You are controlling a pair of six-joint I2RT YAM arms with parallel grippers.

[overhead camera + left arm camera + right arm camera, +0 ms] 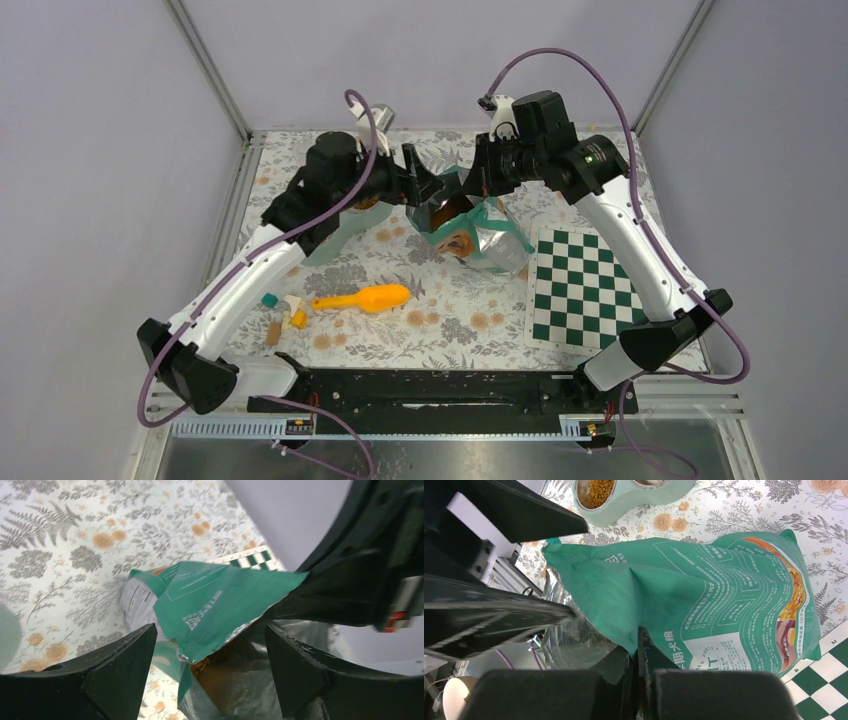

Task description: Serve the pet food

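The step in hand seems to be working the green bag (724,580) open at its mouth. The right pincer (639,652) is clamped on the bag's edge; the left pincer (210,647) stands wide, astride the top flap, gripping nothing. Some pet food (596,492) lies in the bowl (639,502); more shows inside the bag, just below the left pincer. Next, probably, the left pincer must close on the flap.
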